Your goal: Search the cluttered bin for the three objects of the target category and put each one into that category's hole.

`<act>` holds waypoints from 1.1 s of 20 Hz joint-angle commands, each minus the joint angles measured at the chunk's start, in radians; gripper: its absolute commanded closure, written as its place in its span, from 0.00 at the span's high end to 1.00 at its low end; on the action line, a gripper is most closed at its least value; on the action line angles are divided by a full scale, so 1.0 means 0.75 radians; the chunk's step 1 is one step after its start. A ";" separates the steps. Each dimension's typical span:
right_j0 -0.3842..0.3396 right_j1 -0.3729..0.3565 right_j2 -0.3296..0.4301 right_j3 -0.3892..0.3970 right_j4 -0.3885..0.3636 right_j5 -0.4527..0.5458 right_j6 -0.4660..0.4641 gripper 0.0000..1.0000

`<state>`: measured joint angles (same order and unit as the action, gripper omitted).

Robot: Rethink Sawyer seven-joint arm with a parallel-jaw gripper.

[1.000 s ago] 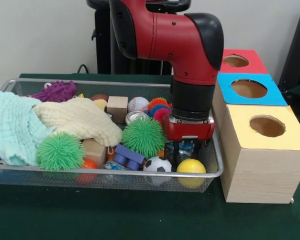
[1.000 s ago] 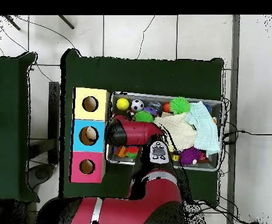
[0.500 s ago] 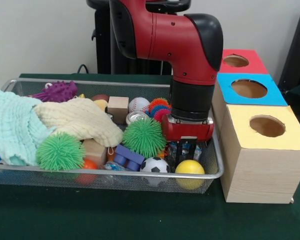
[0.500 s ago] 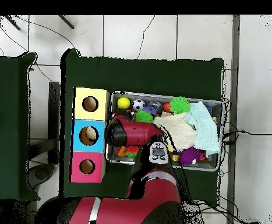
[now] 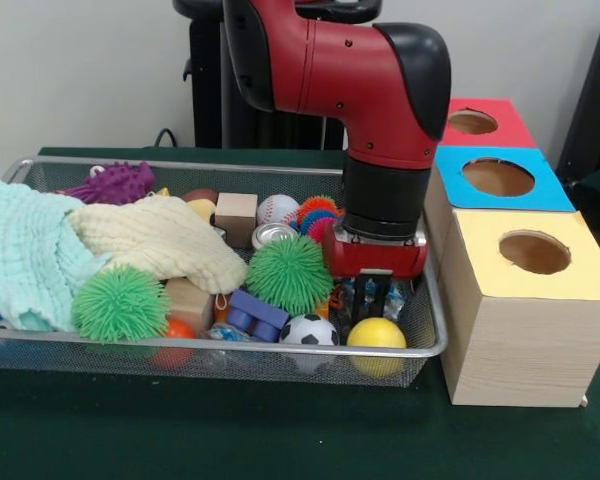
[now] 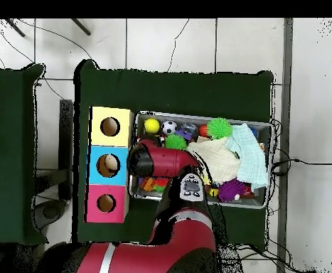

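Red-and-black gripper [image 5: 370,296] hanging low at the wire bin's [image 5: 230,348] box end, just behind the yellow ball [image 5: 376,333] | jaw state: cannot tell | next, judged: rising from behind the ball, clearing the soccer ball [image 5: 309,330] beside it, then carrying to the yellow-topped box [image 5: 570,282].

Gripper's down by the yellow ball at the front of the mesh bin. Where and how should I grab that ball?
The smooth yellow ball is round, so no side is special: straddle its widest middle from straight above. It sits against the wire bin's front rim with the small soccer ball beside it, so likely put one finger on the open bin-end side, the other in the gap beside the soccer ball. The gripper hangs just behind it.
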<state>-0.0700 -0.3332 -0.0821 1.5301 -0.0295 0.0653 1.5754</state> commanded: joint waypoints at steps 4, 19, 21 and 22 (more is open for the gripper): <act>0.086 -0.273 -0.026 0.200 0.083 0.464 0.235 0.00; 0.043 -0.251 0.014 0.146 0.047 0.520 0.212 0.00; 0.034 -0.212 0.015 0.118 0.039 0.478 0.211 0.00; 0.033 -0.205 0.013 0.110 0.036 0.464 0.212 0.00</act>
<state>-0.0131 -0.5490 -0.1068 1.6155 -0.0074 0.4234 1.5754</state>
